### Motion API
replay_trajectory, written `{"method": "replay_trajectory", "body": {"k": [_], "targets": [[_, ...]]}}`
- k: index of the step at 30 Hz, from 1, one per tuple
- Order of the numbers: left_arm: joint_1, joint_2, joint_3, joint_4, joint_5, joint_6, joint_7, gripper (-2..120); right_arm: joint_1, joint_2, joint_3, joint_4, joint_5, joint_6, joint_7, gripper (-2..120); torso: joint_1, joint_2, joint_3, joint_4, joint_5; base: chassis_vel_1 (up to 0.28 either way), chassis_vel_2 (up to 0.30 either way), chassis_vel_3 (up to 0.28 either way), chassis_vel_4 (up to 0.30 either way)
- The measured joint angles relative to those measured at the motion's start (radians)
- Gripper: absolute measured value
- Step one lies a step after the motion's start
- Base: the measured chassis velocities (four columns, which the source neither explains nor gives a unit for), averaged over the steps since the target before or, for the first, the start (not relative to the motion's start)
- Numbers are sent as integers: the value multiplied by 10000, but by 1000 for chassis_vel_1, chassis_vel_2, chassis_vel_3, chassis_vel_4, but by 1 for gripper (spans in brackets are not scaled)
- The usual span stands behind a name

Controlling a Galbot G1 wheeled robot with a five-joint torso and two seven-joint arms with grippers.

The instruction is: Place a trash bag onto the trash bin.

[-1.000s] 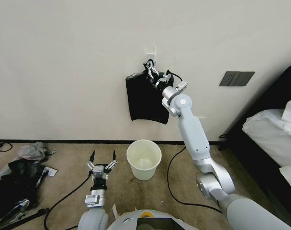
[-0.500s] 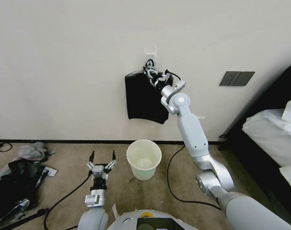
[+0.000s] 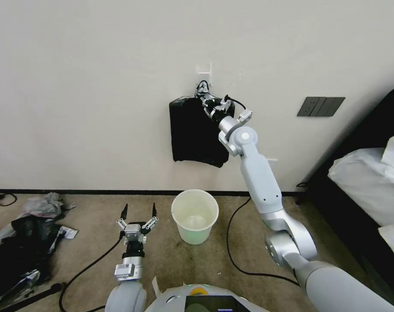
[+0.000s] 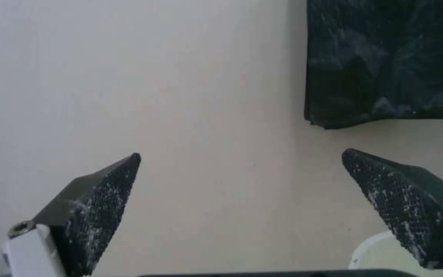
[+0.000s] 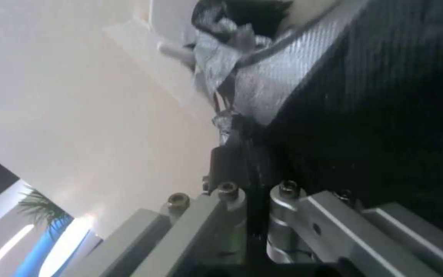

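A thick black bundle of bags [image 3: 197, 130] hangs from a white wall hook [image 3: 204, 69] by its silvery tied top [image 5: 232, 50]. My right gripper [image 3: 204, 96] is raised against the bundle's upper right corner. In the right wrist view its fingers [image 5: 227, 154] are pressed together, shut on a thin layer of black film, the trash bag [image 5: 255, 161]. The cream trash bin [image 3: 194, 215] stands lidless on the carpet below the bundle. My left gripper [image 3: 139, 210] waits open, low, to the bin's left, pointing at the wall [image 4: 241, 154].
A black-and-grey heap of plastic scraps [image 3: 19, 242] lies on the floor at the far left. Black cables [image 3: 234, 255] run over the carpet on both sides of the bin. A bed with white bedding [image 3: 370, 182] stands on the right, with a dark wall panel [image 3: 320, 106] near it.
My right gripper has pushed in toward the bundle's top and its fingers have closed from spread to shut. The bundle has shifted slightly. The left arm has not moved.
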Motion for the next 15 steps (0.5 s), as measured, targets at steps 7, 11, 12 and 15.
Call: {"method": "replay_trajectory", "body": {"k": [7, 11, 12, 15], "targets": [[-23, 12, 34, -6, 5, 3, -4, 100, -882, -512, -208, 1441, -378, 62, 52, 0, 0, 0, 0, 0, 0, 0, 0, 0, 0], [-53, 44, 76, -6, 4, 13, -5, 100, -1658, -915, -315, 2415, -645, 93, 54, 0, 1, 1, 0, 0, 1, 0, 0, 0, 0], [-67, 48, 100, -5, 5, 17, -6, 100, -1859, -999, -327, 2632, -728, 103, 52, 0, 0, 0, -1, -2, 0, 0, 0, 0, 0], [-89, 49, 154, -2, 14, 29, -6, 100, -2403, -1228, -372, 3125, -1043, 120, 0, 0, 0, 1, -1, 0, -1, 0, 0, 0, 0]]}}
